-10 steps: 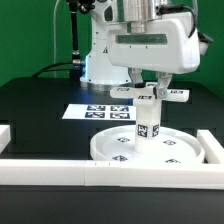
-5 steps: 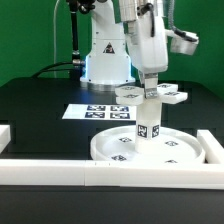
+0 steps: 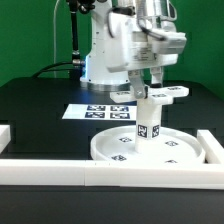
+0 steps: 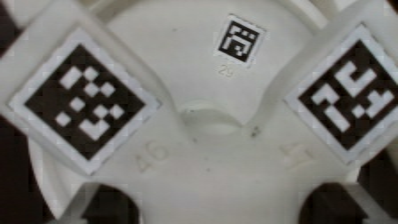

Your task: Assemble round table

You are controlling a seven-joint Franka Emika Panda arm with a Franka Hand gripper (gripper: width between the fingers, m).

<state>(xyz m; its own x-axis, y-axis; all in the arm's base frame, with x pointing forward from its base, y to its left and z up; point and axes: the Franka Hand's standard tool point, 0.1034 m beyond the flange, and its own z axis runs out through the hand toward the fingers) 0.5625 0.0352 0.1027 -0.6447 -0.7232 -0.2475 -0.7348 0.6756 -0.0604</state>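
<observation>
The large rimmed round disc (image 3: 178,152) lies flat on the black table. The short thick cylinder leg (image 3: 147,123) stands upright on its middle. The cross-shaped foot piece (image 3: 168,95) sits on top of the leg. My gripper (image 3: 147,88) comes down from above and is shut on the foot's middle. In the wrist view the foot (image 4: 214,110) fills most of the picture with its square tags. My gripper (image 4: 222,203) has dark fingers (image 4: 111,203) on either side of the foot's body. The leg is hidden there, but part of the disc shows past the foot.
The marker board (image 3: 92,110) lies behind the disc on the black table. A long white border bar (image 3: 60,171) runs along the front edge, with shorter bars at the exterior view's right (image 3: 212,147) and left (image 3: 5,135). The robot base stands behind.
My wrist has turned about its vertical axis over the three frames, staying over the leg. The foot piece's arms have turned a long way with it. The disc and leg stay in place.
</observation>
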